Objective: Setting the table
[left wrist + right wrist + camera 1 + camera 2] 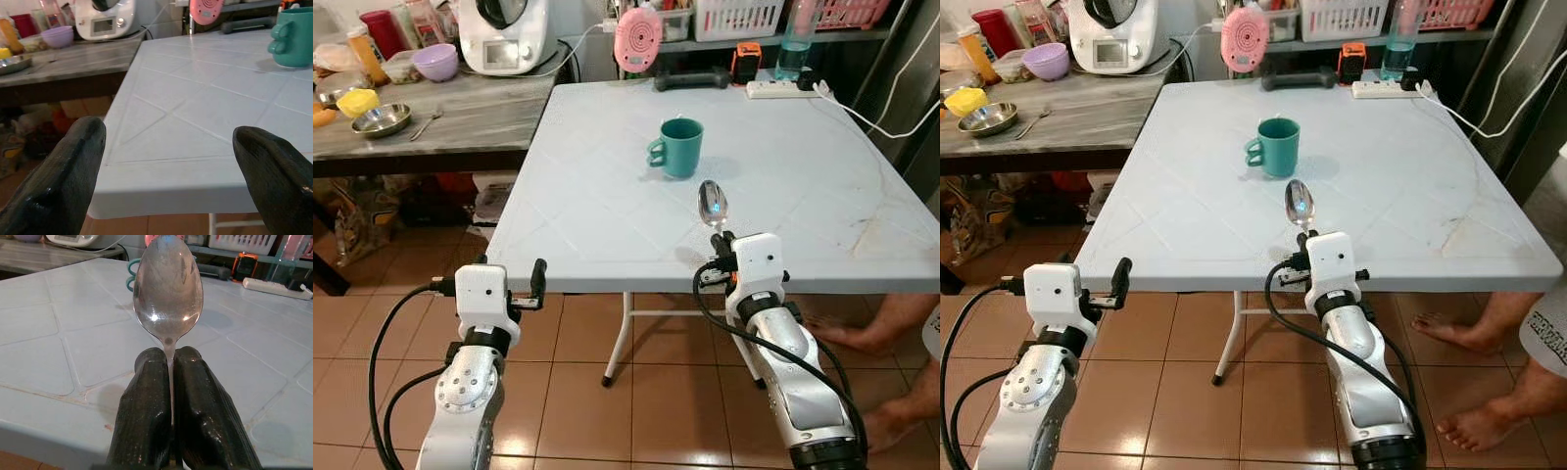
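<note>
a teal ceramic mug (678, 147) already stands on the pale white plastic folding table (607, 215). the right gripper (718, 241) pinches a shiny metal spoon (713, 204) over the near edge, not yet laid down. the left gripper (524, 284) hovers empty, fingers spread, before the table.

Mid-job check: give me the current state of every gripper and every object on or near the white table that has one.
Right gripper: shut on the spoon handle, at the table's near edge.
Spoon: held, bowl forward above the white table.
Left gripper: open, holds nothing, by the table's near left corner.
Teal mug: upright on the table, handle toward the robot's left.
</note>
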